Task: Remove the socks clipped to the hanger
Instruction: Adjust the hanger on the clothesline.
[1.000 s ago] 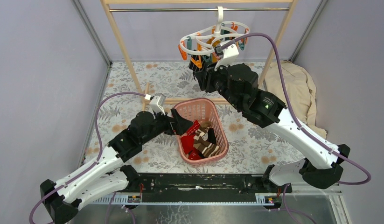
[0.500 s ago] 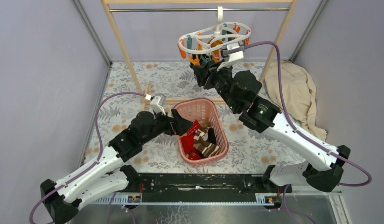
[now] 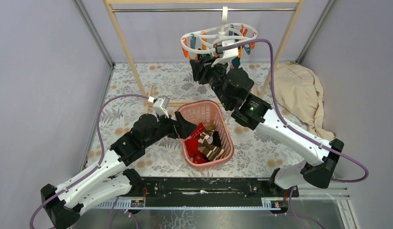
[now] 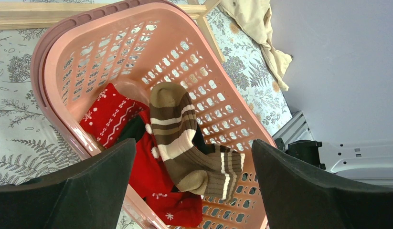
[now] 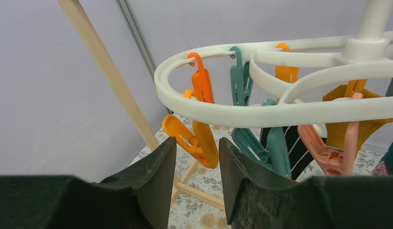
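A: White plastic up top, hanging where?
B: Hanging off the wooden rack [image 3: 122,38] as the hanger [image 5: 261,114], clipping a mustard sock [image 5: 359,121] and a black striped sock [image 5: 290,143].
A: Right gripper [image 5: 197,143]?
B: Nosing under the ring by an orange clip [image 5: 202,90], fingers narrow, pinching nothing.
A: Left gripper [image 4: 192,157]?
B: Hovering wide open over the pink basket [image 4: 137,52], red sock [image 4: 108,117] and brown-striped sock [image 4: 173,129] lying inside.

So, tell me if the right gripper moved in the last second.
Yes. The right gripper went up-left in the top view, away from the pink basket, toward the hanger.
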Available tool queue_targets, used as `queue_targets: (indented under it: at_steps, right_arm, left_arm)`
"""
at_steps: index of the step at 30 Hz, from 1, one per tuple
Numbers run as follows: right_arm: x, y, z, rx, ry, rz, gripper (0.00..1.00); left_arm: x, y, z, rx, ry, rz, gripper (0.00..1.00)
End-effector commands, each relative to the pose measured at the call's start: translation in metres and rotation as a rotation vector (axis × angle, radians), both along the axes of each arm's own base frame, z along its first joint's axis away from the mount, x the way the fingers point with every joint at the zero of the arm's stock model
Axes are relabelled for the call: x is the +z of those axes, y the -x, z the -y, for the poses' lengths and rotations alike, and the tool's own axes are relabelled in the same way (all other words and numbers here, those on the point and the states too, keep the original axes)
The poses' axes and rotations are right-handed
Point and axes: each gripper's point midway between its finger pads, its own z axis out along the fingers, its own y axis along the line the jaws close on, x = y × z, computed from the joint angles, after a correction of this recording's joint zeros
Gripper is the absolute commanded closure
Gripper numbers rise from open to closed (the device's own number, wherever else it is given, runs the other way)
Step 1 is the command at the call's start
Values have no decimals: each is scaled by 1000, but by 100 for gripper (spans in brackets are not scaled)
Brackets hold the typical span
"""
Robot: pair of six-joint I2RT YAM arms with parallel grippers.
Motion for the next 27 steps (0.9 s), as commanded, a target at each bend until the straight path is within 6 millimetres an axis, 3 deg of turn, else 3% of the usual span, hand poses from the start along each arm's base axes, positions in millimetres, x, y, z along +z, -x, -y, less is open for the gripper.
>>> queue_targets:
  at_steps: [1, 10, 19, 27]
  right_arm:
    - [42, -2, 7, -43, -102, 77, 54]
    - [49, -12, 21, -147, -147, 100, 56]
    - [47, -18, 15, -159, -115, 107, 67]
    - [42, -9, 32, -175, -113, 103, 80]
  left_arm:
    - [22, 2, 2, -24, 24, 54, 1]
    - [20, 3, 4, -36, 20, 49, 1]
    - [19, 4, 5, -46, 20, 45, 1]
    - [18, 6, 5, -50, 23, 43, 1]
